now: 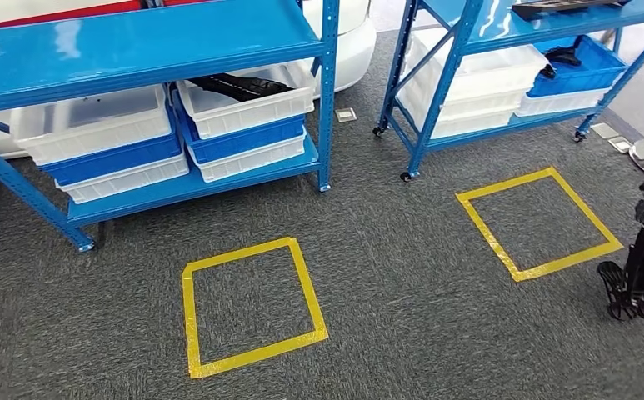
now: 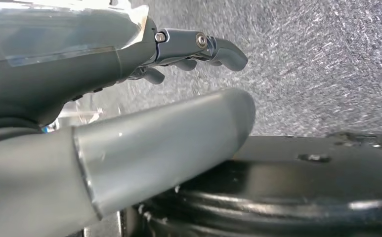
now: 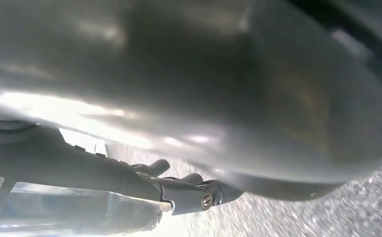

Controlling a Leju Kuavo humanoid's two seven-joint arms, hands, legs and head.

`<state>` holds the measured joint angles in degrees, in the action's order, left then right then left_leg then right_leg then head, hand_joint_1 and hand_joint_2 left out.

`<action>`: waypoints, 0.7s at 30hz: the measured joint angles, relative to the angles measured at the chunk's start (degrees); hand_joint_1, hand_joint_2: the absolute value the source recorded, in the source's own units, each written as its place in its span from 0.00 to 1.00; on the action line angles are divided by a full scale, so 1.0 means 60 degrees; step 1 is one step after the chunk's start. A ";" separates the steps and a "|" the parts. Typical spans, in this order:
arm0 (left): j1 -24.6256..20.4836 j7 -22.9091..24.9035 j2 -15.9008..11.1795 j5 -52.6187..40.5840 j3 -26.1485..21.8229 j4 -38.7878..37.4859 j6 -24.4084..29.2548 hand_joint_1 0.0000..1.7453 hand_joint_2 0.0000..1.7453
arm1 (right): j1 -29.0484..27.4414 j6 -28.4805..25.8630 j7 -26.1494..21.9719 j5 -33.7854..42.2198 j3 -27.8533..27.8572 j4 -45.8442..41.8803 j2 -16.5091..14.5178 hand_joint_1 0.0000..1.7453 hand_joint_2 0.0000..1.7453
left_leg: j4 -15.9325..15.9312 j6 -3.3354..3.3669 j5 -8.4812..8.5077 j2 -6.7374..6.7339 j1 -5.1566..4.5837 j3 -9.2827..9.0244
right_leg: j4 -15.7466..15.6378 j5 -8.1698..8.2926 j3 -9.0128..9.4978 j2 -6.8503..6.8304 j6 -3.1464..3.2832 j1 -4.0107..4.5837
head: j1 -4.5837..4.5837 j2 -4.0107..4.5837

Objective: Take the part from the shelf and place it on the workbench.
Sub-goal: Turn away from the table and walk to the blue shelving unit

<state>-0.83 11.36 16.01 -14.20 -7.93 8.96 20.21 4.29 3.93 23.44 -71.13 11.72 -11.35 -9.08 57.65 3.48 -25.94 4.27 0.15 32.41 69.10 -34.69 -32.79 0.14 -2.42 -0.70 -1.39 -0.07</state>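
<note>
Walk-up phase, nothing grasped yet. Both arms hang at the robot's sides. Left hand (image 2: 144, 123): thumb straight, fingers (image 2: 218, 49) loosely apart, holding nothing. Right hand (image 3: 228, 98): same, dark fingers (image 3: 189, 190) spread with nothing in them, carpet (image 1: 385, 275) behind.

Target, best guess: black part (image 1: 237, 84) lying in the top white bin (image 1: 252, 104) on the left shelf (image 1: 135, 42), at 11 o'clock in the head view. A second dark part (image 1: 561, 57) sits in the blue bin (image 1: 581, 71) on the right shelf (image 1: 501, 25) at 1 o'clock; task doesn't say which.

The part is well apart from both hands, out of reach.

To do it well: step into the yellow tape square (image 1: 250, 304) at 6 o'clock, square up to the left shelf, stop fully before raising an arm. Upper shelf board overhangs the bin, so come in low and level.

No bench visible.
</note>
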 joint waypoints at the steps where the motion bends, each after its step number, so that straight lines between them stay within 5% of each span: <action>1: -0.0010 -0.0025 0.0014 0.0010 -0.0001 0.0001 0.0021 0.00 0.00 | -0.0010 0.0012 -0.0005 -0.0034 -0.0026 0.0001 0.0013 0.00 0.00 | 0.0002 -0.0013 0.0000 0.0136 0.0003 -0.0005 | -0.0691 0.0355 0.0240 0.0194 -0.0056 -0.0023 | 0.0012 0.0000; 4: -0.0030 -0.0094 0.0035 0.0026 -0.0002 0.0003 0.0118 0.00 0.00 | -0.0035 0.0051 -0.0070 -0.0096 -0.0082 0.0014 0.0027 0.00 0.00 | 0.0051 -0.0143 -0.0010 0.0444 -0.0044 0.0061 | -0.1915 0.0907 0.0554 0.0689 0.0028 -0.0057 | 0.0037 0.0000; 6: -0.0031 -0.0180 0.0035 0.0069 -0.0016 0.0005 0.0132 0.00 0.00 | -0.0006 0.0064 -0.0110 -0.0140 -0.0116 0.0018 0.0006 0.00 0.00 | 0.0041 -0.0261 0.0017 0.0602 -0.0033 0.0120 | -0.1961 0.0951 0.0591 0.0545 0.0173 -0.0049 | 0.0031 0.0000; 8: -0.0033 -0.0293 0.0035 0.0127 -0.0060 0.0005 0.0128 0.00 0.00 | 0.0004 0.0076 -0.0135 -0.0185 -0.0153 0.0017 -0.0006 0.00 0.00 | 0.0285 -0.0362 -0.0145 0.0276 -0.0039 0.0252 | -0.1999 0.0992 0.0652 0.0323 0.0298 -0.0079 | -0.0016 0.0000; 10: -0.0033 -0.0399 0.0035 0.0155 -0.0111 0.0007 0.0144 0.00 0.00 | -0.0044 0.0085 -0.0147 -0.0210 -0.0178 0.0018 0.0001 0.00 0.00 | 0.1225 -0.0449 -0.0712 -0.0349 -0.0041 0.0695 | -0.2018 0.0981 0.0671 0.0053 0.0381 -0.0071 | -0.0112 0.0000; 12: -0.0027 -0.0573 0.0035 0.0158 -0.0149 0.0008 0.0145 0.00 0.00 | -0.0078 0.0086 -0.0154 -0.0230 -0.0182 0.0019 0.0023 0.00 0.00 | 0.2452 -0.0517 -0.1261 -0.0586 -0.0015 0.1305 | -0.2015 0.0946 0.0674 -0.0241 0.0430 -0.0031 | -0.0162 0.0000; 13: -0.0024 -0.0687 0.0035 0.0163 -0.0165 0.0008 0.0142 0.00 0.00 | -0.0081 0.0087 -0.0154 -0.0243 -0.0182 0.0019 0.0037 0.00 0.00 | 0.2742 -0.0531 -0.1300 -0.0614 -0.0011 0.1452 | -0.2014 0.0929 0.0673 -0.0386 0.0449 -0.0017 | -0.0167 0.0000; 14: -0.0020 -0.0799 0.0035 0.0168 -0.0179 0.0008 0.0138 0.00 0.00 | -0.0081 0.0088 -0.0154 -0.0257 -0.0183 0.0019 0.0049 0.00 0.00 | 0.2667 -0.0530 -0.1150 -0.0643 -0.0011 0.1406 | -0.2014 0.0904 0.0679 -0.0521 0.0463 -0.0009 | -0.0169 0.0000; 17: -0.0014 -0.1042 0.0035 0.0169 -0.0209 0.0008 0.0137 0.00 0.00 | -0.0078 0.0090 -0.0160 -0.0314 -0.0193 0.0019 0.0063 0.00 0.00 | 0.0892 -0.0417 -0.0308 -0.1058 -0.0048 0.0405 | -0.2014 0.0795 0.0778 -0.0834 0.0433 0.0043 | -0.0168 0.0000; 19: -0.0018 -0.1134 0.0036 0.0166 -0.0212 0.0010 0.0139 0.00 0.00 | -0.0079 0.0093 -0.0169 -0.0341 -0.0216 0.0019 0.0077 0.00 0.00 | 0.0205 -0.0300 -0.0175 -0.1306 -0.0110 0.0029 | -0.2016 0.0728 0.0851 -0.0954 0.0355 0.0098 | -0.0139 0.0000; 21: -0.0022 -0.1168 0.0037 0.0166 -0.0214 0.0012 0.0141 0.00 0.00 | -0.0062 0.0095 -0.0172 -0.0345 -0.0248 0.0019 0.0085 0.00 0.00 | 0.0135 -0.0195 -0.0186 -0.1179 -0.0150 0.0047 | -0.2050 0.0698 0.0931 -0.1093 0.0271 0.0120 | -0.0117 0.0000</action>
<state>-0.96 4.35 16.23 -13.21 -9.21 9.03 21.05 3.92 4.50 22.40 -73.20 10.23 -11.23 -8.57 58.46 2.31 -27.06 -2.81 -0.75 32.69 56.80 -30.50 -27.20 -6.42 -0.79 0.02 -2.09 -0.07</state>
